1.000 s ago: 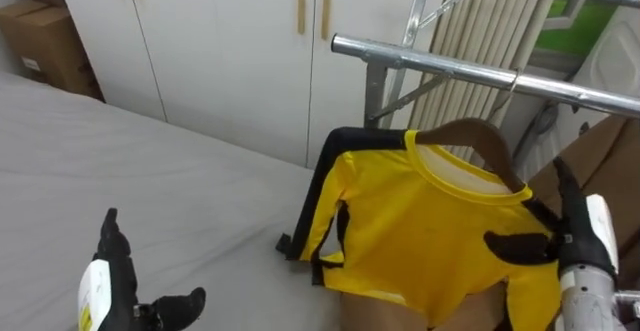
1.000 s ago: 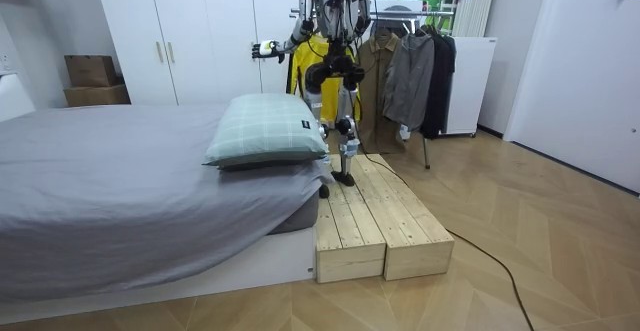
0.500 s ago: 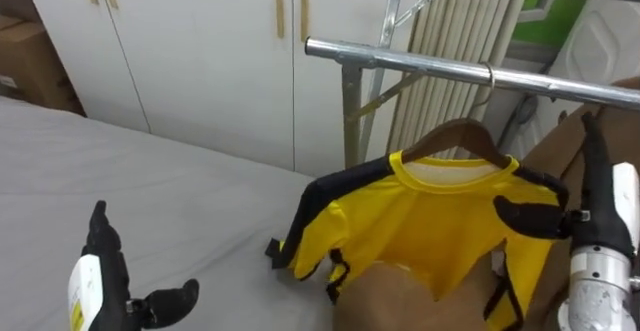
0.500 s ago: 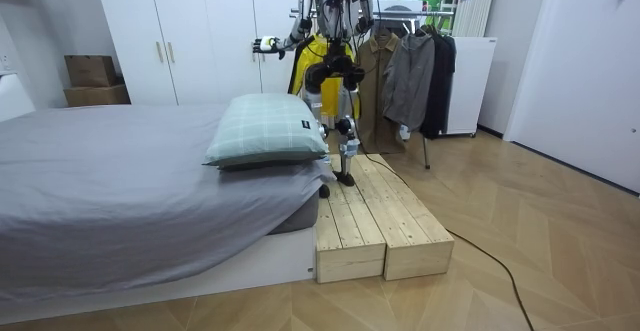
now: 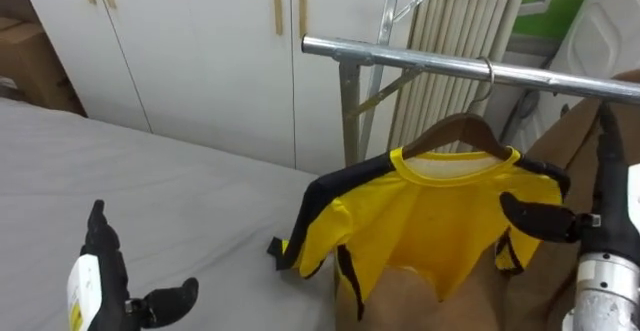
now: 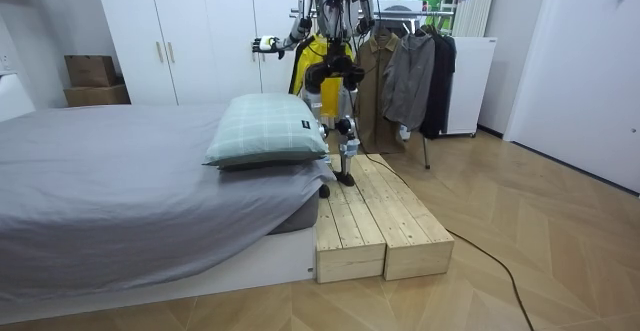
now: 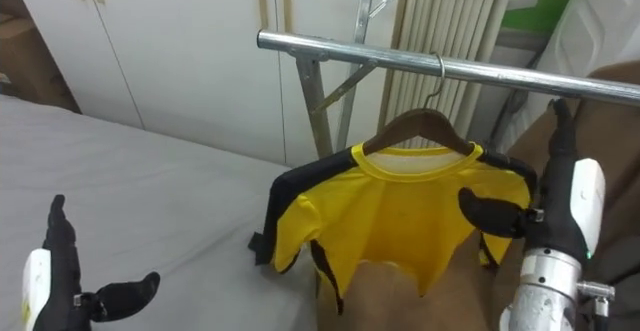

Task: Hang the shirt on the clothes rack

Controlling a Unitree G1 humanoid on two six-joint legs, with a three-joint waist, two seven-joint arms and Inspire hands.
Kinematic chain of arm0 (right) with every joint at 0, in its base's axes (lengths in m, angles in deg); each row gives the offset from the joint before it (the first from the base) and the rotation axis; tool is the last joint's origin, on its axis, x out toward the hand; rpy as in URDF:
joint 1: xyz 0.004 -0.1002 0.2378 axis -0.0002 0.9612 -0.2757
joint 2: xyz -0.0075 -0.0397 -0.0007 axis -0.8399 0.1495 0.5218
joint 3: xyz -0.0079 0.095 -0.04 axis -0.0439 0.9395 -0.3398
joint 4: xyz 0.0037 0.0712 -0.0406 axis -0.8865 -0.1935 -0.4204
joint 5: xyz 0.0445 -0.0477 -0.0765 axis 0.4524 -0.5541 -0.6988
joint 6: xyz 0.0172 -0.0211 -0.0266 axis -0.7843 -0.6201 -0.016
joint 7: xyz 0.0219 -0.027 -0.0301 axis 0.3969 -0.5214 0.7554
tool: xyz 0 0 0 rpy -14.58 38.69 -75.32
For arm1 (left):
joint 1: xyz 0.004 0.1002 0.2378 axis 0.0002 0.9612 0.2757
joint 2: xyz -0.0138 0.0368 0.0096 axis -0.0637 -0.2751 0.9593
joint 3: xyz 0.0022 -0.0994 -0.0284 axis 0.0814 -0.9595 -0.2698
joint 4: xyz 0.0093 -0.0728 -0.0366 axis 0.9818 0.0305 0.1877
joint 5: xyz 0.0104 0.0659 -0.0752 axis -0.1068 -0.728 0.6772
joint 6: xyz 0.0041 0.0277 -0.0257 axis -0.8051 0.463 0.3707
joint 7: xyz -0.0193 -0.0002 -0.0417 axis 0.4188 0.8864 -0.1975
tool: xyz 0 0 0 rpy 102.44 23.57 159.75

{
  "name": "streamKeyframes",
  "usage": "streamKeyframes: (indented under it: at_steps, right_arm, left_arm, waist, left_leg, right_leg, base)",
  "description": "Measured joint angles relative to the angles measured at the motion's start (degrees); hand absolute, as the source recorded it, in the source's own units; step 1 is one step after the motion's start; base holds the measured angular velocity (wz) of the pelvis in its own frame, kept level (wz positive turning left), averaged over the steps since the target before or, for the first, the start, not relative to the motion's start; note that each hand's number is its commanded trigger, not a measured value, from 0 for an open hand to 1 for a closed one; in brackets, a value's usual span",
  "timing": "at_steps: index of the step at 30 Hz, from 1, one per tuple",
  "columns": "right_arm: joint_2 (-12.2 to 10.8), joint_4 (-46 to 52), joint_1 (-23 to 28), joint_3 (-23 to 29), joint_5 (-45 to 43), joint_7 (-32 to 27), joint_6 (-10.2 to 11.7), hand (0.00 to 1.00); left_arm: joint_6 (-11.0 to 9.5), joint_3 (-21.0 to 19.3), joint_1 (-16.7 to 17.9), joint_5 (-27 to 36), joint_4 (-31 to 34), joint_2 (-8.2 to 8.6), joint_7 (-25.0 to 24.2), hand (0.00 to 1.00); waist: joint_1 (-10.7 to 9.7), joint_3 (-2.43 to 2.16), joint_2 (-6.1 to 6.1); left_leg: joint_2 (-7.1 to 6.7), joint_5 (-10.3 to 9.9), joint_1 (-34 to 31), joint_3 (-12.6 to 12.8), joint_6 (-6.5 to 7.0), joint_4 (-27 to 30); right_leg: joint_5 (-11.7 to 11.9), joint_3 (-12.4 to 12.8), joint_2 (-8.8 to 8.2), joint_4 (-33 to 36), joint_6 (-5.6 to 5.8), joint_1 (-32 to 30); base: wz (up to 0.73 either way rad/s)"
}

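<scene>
Yellow shirt hangs on a wooden hanger, its hook apparently over the metal rail near the middle of its visible length, well right of the upright post. Recommendation: I verify the hook seats fully, then draw my right hand clear sideways without snagging cloth. Appearance: yellow body, yellow sleeves with black stripes, collar level; left sleeve bunched. My right hand stands at the shirt's right shoulder, fingers straight, thumb out, gripping nothing. My left hand idles over the grey bed, fingers spread, empty.
</scene>
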Motion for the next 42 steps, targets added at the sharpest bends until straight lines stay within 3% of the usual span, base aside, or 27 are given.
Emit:
streamKeyframes:
  at_steps: [8, 15, 19, 21, 25, 30, 38, 42]
  right_arm:
    - [-0.18, -4.54, 3.92, -0.03, 0.78, -0.9, 0.02, 0.0]
    - [-2.93, -10.13, 7.54, -0.02, 6.16, 1.35, -0.16, 0.0]
    - [-3.47, -12.43, 9.95, -0.54, 14.64, 4.55, 0.2, 0.0]
    - [-4.57, -14.45, 11.03, -0.56, 18.81, 5.85, 0.57, 0.0]
    - [-6.85, -25.26, 12.54, -0.48, 26.19, 10.6, 0.48, 0.0]
    - [-7.76, -36.71, 14.26, 0.07, 31.87, 17.32, 0.32, 0.0]
    - [-7.94, -45.55, 15.31, -1.89, 31.8, 25.08, -0.15, 0.0]
    - [-8.72, -48.39, 14.99, -2.67, 28.92, 26.79, -0.24, 0.0]
  left_arm:
    - [0.08, 1.7, 0.75, -0.5, -3.6, 0.0, -2.89, 0.0]
    - [0.98, 1.72, 2.75, -0.41, -6.34, 0.05, -6.64, 0.0]
    - [0.96, 1.83, 4.08, -0.06, -7.97, 0.0, -8.93, 0.0]
    - [0.8, 2.04, 5.22, -0.09, -8.63, 0.02, -9.09, 0.0]
    - [0.57, 2.55, 6.27, -0.43, -16.37, 0.02, -11.05, 0.0]
    - [0.59, 2.54, 7.73, -2.26, -20.94, 0.1, -15.1, 0.0]
    - [0.32, 2.92, 6.65, -2.16, -30.65, 0.28, -20.13, 0.0]
    - [0.32, 2.88, 5.54, -1.28, -36.23, 1.28, -21.67, 0.0]
  waist:
    - [0.07, -0.14, -0.08]
    - [0.01, -0.2, 0.19]
    - [-0.09, -0.31, 0.35]
    - [-1.19, -0.3, 0.38]
    - [-3.17, -0.63, 0.99]
    - [-4.66, -0.42, 1.74]
    - [-4.57, -0.56, 2.07]
    - [-4.23, -0.57, 2.05]
  left_leg:
    - [0.01, 0.0, 0.32, 0.02, 0.0, 0.0]
    - [-0.01, 0.0, 0.35, -0.11, 0.0, -0.01]
    - [-0.01, 0.0, 0.82, -0.07, 0.0, -0.1]
    - [-0.01, 0.0, 0.83, -0.21, 0.0, -0.12]
    - [-0.01, -0.01, 0.86, -0.14, 0.01, -0.47]
    - [-0.03, -0.02, 0.55, -0.11, 0.01, -0.59]
    - [-0.08, -0.02, 0.63, -0.39, 0.01, -0.7]
    - [-0.11, -0.01, 0.57, -0.68, 0.01, -0.87]
  right_leg:
    - [0.0, 0.64, 0.06, 0.13, 0.0, 0.13]
    - [-0.02, 1.54, 0.25, 0.11, 0.03, -0.23]
    - [-0.02, 2.23, 0.37, 0.08, 0.03, 0.12]
    - [-0.02, 2.27, 0.37, 0.04, 0.03, 0.19]
    - [-0.03, 2.29, 0.39, -0.01, 0.02, 0.26]
    - [-0.08, 1.76, 0.25, -0.75, 0.04, 0.11]
    - [-0.1, 1.98, 0.28, -0.87, 0.07, 0.09]
    - [-0.1, 1.47, 0.18, -1.03, 0.07, 0.13]
  base:
    - [-0.02]
    - [-0.06]
    - [-0.1]
    - [0.0]
    - [0.0]
    - [0.04]
    - [-0.01]
    - [0.06]
